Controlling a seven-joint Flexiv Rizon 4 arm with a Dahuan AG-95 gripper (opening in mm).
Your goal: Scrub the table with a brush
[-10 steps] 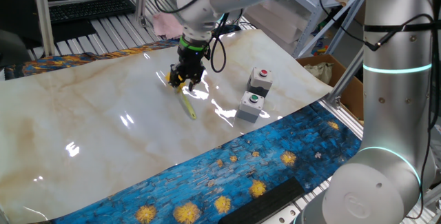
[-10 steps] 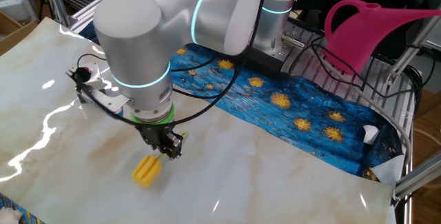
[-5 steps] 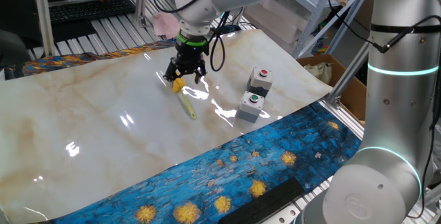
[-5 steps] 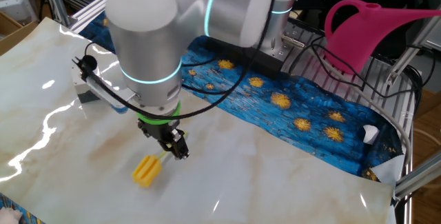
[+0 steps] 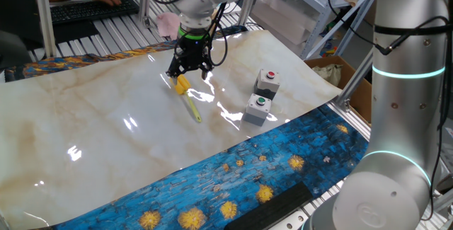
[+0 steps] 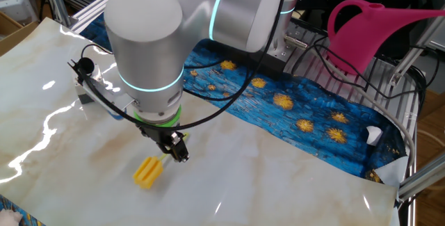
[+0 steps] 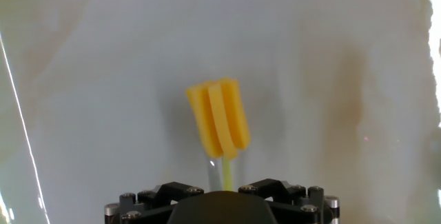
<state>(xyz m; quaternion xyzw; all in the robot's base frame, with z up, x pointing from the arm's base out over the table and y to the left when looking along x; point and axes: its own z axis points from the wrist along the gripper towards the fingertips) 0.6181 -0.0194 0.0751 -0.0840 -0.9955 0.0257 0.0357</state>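
The brush lies flat on the cream marble table (image 5: 85,131), its yellow head (image 5: 182,83) toward the back and its thin handle (image 5: 195,110) pointing to the front. My gripper (image 5: 190,69) hangs just above and behind the head, fingers spread, holding nothing. In the other fixed view the brush head (image 6: 147,172) lies on the table (image 6: 278,177) just left of my gripper (image 6: 177,151), which covers most of the handle. In the hand view the brush head (image 7: 219,117) lies straight ahead, and its handle (image 7: 226,172) runs under the hand's black body (image 7: 219,207); the fingertips do not show.
Two grey button boxes, one red-topped (image 5: 267,81) and one green-topped (image 5: 257,108), stand on the table right of the brush. Blue cloth with yellow swirls (image 5: 269,166) edges the front. A pink watering can (image 6: 375,24) sits on the bench, and a cardboard box (image 5: 333,71) stands beyond the right edge.
My gripper has risen off the brush head and shifted slightly back, with its fingers spread wider. The brush has stayed where it lay.
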